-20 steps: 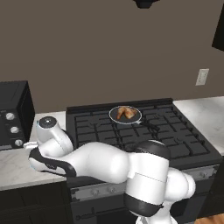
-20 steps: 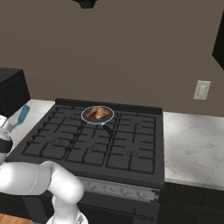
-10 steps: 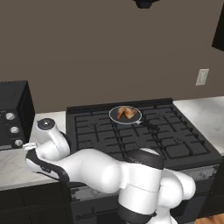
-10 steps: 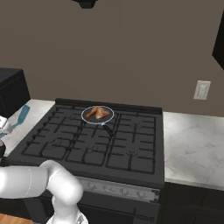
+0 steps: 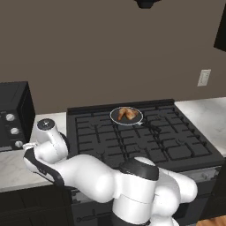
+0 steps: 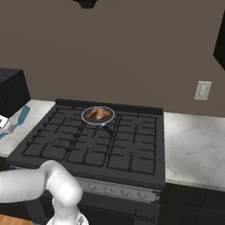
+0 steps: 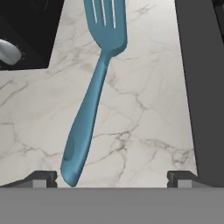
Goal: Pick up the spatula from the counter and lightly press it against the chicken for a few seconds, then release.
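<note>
A blue slotted spatula (image 7: 89, 113) lies flat on the marble counter (image 7: 144, 100), its head far from me and its handle end close to my left fingertip (image 7: 43, 177). My gripper (image 7: 113, 178) hovers low over the handle end, open, with nothing between its fingers. From the right base, the spatula (image 6: 22, 116) shows on the counter left of the stove. The chicken (image 5: 126, 114) (image 6: 98, 114) sits in a small pan (image 5: 115, 116) at the back of the stove, far from the gripper.
The black stove (image 5: 145, 141) borders the counter strip; its edge (image 7: 201, 65) runs along the right of the hand view. A dark toaster oven (image 5: 13, 114) (image 7: 26, 30) stands on the other side of the spatula. More marble counter (image 6: 193, 140) lies right of the stove.
The arm has swung further left and lower over the left counter strip. Spatula, pan and chicken have not moved.
</note>
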